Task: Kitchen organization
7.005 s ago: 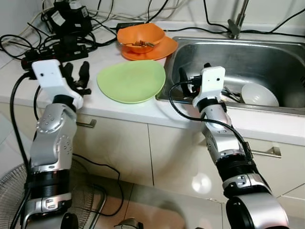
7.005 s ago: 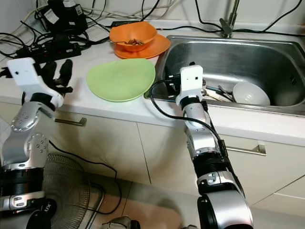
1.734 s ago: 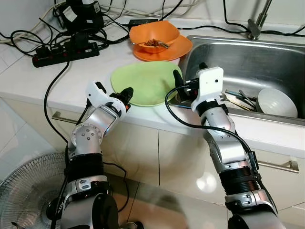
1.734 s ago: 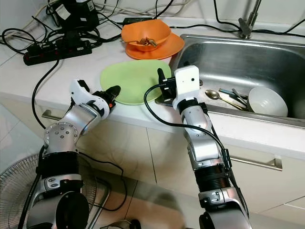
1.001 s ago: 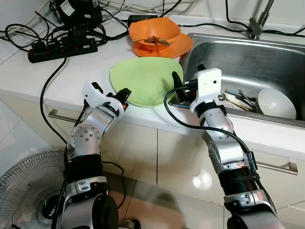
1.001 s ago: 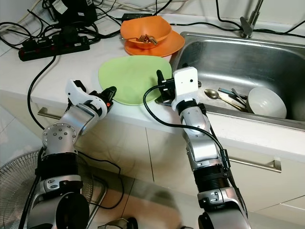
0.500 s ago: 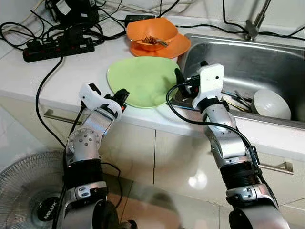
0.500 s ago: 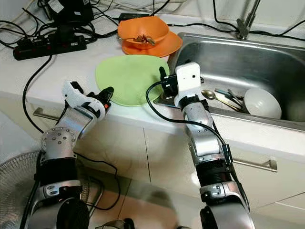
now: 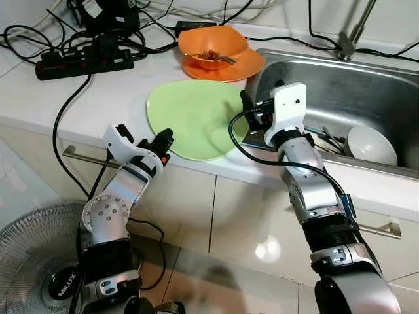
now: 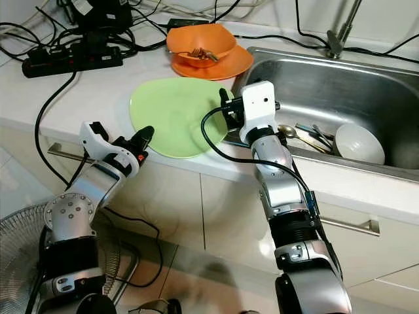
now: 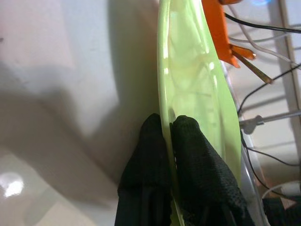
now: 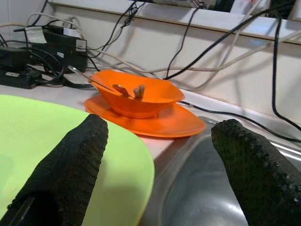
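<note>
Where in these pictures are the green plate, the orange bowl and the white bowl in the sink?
green plate [image 9: 190, 118], left eye view, bare middle of its face.
orange bowl [image 9: 226, 47], left eye view, right inner wall.
white bowl [image 10: 359, 144], right eye view, its rounded outer side.

Only one piece of writing is legible: the word "MILUX" in pale capitals on the dark round hub of the grey wire-grilled floor fan [image 9: 39, 261] standing on the tiled floor at the robot's left, below the counter. The white tag on a cable near the black power adapter [image 12: 36, 34] is too small and blurred to read. Nothing else carries readable writing.
</note>
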